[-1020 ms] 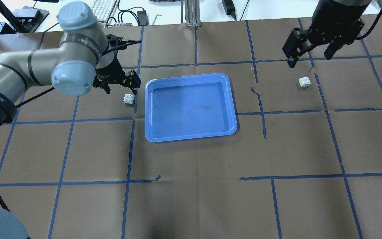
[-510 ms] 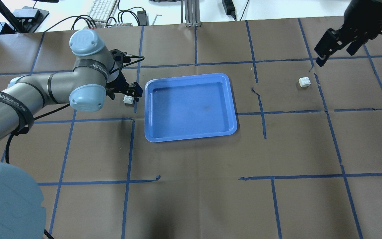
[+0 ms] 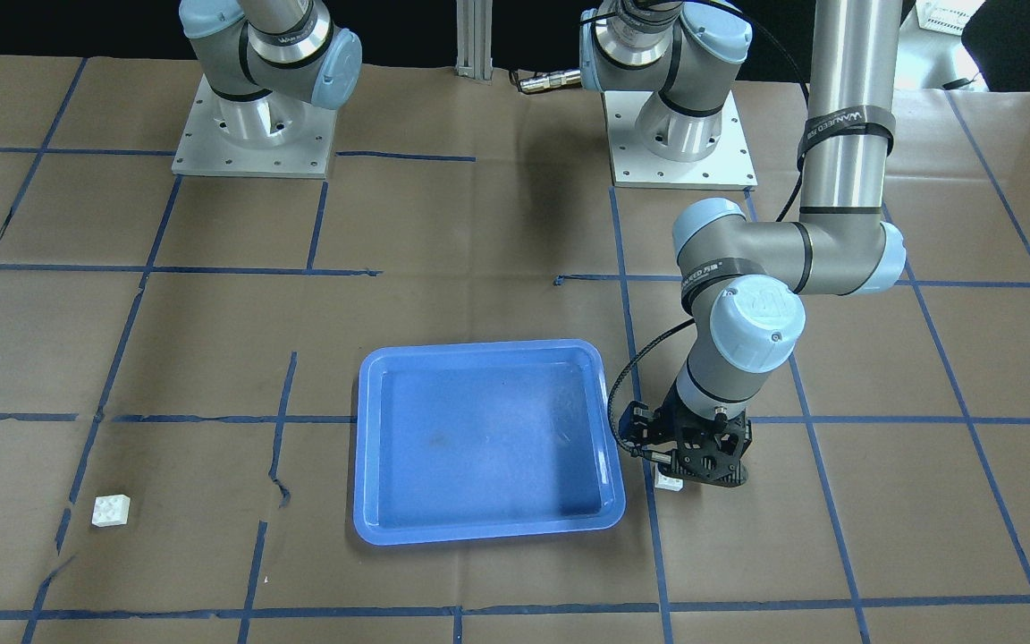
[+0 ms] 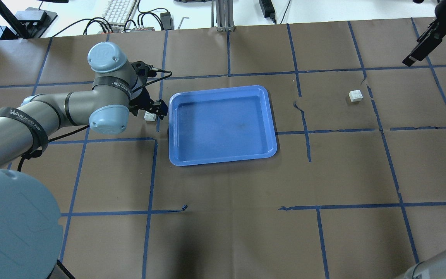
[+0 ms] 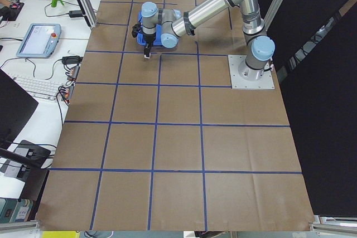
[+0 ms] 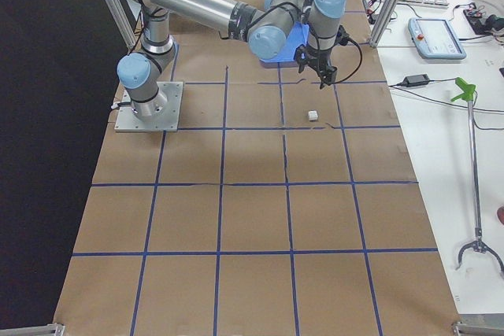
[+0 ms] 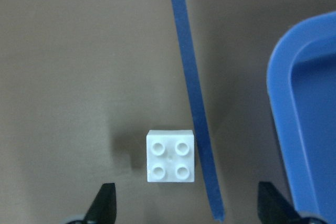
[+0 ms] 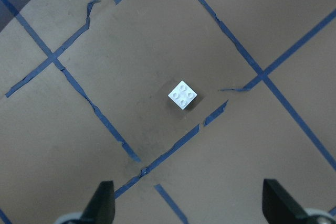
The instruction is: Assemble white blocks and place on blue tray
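One white block lies on the brown paper just left of the blue tray, beside a blue tape line. My left gripper hovers low over it, open. In the left wrist view the block sits studs up, just ahead of the gap between the fingertips, untouched. The second white block lies far right of the tray. My right gripper is open and empty, high above that block and off toward the table's far right corner. Nothing lies in the tray.
Blue tape lines grid the brown paper, with torn ends near the right block. The tray's rim is close to the left gripper's right finger. Both arm bases stand at the robot's side of the table.
My left gripper has come down over the block by the tray. My right gripper has moved down and away to the right, leaving the other block where it was.
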You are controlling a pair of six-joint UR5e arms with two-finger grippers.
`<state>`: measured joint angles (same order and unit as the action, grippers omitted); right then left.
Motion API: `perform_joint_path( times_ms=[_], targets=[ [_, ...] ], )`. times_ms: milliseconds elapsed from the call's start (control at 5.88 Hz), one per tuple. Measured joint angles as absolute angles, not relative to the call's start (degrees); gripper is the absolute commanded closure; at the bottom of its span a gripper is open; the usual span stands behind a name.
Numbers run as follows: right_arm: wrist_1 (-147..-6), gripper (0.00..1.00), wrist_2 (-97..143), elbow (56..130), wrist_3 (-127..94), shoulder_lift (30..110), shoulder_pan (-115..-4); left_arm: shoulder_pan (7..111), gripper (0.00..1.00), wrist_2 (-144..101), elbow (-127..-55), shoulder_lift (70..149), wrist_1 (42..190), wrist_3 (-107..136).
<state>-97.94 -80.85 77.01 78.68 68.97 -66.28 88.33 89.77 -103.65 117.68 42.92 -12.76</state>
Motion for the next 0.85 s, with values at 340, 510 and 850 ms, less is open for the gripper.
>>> perform_joint_path(
  times_ms=[340, 510, 850],
  targets=[
    [-98.1, 0.01, -72.5, 75.3, 94.1, 63.3, -64.7, 88.3, 0.34, 89.8, -103.7, 118.8, 41.7, -13.0],
    [-98.1, 0.02, -67.8, 75.2, 102.5, 60.0, -63.2, 88.3, 0.55, 89.8, -103.7, 119.2, 41.1, -13.1],
    [-97.4, 0.04, -62.7, 75.6, 113.8, 54.9, -61.2, 88.3, 0.83, 89.8, -103.7, 119.5, 40.7, -13.2]
  ],
)
